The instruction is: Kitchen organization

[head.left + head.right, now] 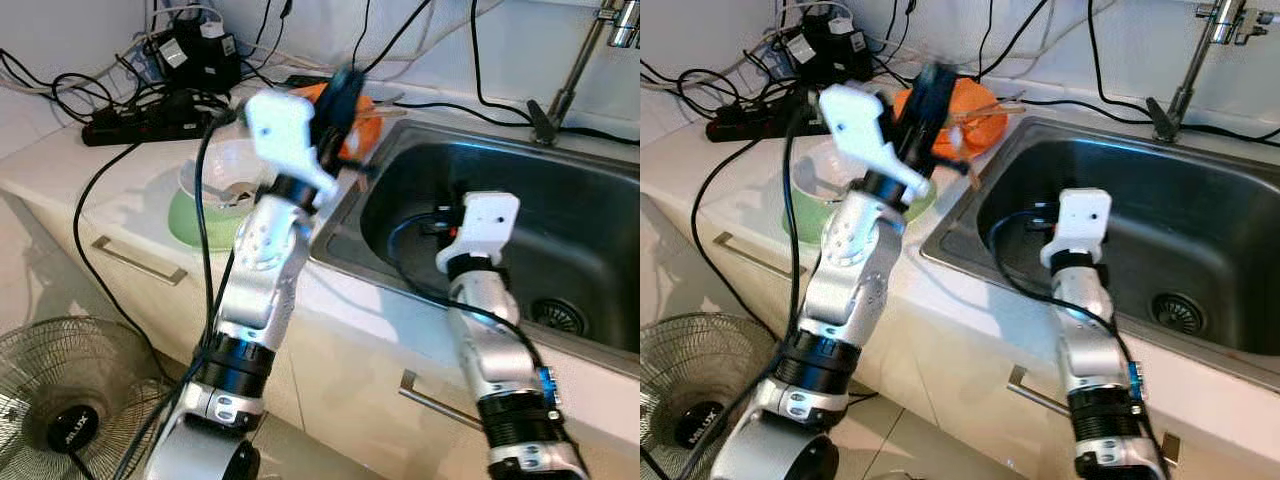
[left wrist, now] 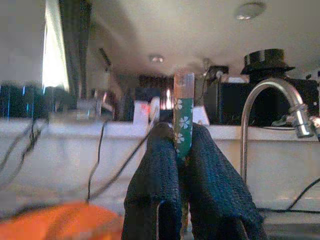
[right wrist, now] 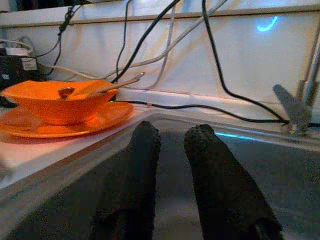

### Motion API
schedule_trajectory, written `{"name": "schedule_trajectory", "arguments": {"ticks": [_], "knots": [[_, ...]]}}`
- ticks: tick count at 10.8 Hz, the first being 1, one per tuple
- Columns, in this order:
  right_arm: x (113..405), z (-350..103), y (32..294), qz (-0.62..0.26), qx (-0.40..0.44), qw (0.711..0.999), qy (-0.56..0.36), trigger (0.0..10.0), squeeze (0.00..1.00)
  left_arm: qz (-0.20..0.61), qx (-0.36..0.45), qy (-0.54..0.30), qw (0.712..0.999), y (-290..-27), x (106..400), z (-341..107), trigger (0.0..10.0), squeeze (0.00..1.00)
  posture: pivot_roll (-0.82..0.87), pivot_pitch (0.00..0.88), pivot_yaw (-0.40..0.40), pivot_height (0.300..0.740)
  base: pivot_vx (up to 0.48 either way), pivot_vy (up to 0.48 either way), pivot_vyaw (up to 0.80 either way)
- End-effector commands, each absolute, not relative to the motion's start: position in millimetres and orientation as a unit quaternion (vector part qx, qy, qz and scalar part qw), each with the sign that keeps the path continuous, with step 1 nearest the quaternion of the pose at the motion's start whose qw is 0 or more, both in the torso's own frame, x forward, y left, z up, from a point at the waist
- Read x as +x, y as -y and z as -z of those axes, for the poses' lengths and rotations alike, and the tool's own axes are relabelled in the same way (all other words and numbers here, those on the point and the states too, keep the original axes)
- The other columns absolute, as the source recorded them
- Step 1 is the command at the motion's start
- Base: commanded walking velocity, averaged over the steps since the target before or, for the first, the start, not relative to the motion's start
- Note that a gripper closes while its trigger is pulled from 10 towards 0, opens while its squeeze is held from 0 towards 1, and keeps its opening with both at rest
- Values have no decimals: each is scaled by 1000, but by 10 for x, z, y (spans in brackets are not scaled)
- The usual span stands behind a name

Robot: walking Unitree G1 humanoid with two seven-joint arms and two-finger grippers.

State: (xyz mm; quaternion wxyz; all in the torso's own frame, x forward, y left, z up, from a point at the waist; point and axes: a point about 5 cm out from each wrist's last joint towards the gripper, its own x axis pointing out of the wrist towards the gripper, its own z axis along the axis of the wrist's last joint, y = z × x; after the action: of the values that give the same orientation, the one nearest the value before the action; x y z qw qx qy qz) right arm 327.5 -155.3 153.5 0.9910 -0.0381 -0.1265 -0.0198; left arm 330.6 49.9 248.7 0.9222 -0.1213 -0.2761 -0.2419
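Bowl (image 3: 60, 102) on plate (image 3: 30, 127) sits left of the sink (image 1: 560, 230), power strip (image 1: 140, 120) farther left.

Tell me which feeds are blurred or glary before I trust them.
Left eye view: the left gripper is motion-blurred over the orange bowl. Left wrist view: bright window glare at one side, background soft, but the green flowered stick in the jaws is fairly sharp. Right wrist view: right gripper dark, bowl clear.
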Motion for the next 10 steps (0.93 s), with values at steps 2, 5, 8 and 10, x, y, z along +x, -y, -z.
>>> {"name": "schedule_trajectory", "arguments": {"ticks": [2,5,8,10], "knots": [[3286,-1597,1651,27,-73,987,141,10000,1000,245,-130,262,924,-535,3340,-2433,10000,0,29,0,77,740,0,0,0],[3292,-1657,1792,22,-100,984,146,10000,725,253,-144,254,923,-547,3364,-2405,10000,0,25,0,88,740,0,0,0],[3268,-1775,1690,-101,-134,973,157,10000,0,264,-172,241,918,-527,3383,-2388,10000,0,20,0,90,740,0,0,0],[3245,-1798,1625,-154,-138,966,155,10000,0,273,-180,225,918,-516,3390,-2319,10000,0,20,0,91,740,0,0,0]]}}
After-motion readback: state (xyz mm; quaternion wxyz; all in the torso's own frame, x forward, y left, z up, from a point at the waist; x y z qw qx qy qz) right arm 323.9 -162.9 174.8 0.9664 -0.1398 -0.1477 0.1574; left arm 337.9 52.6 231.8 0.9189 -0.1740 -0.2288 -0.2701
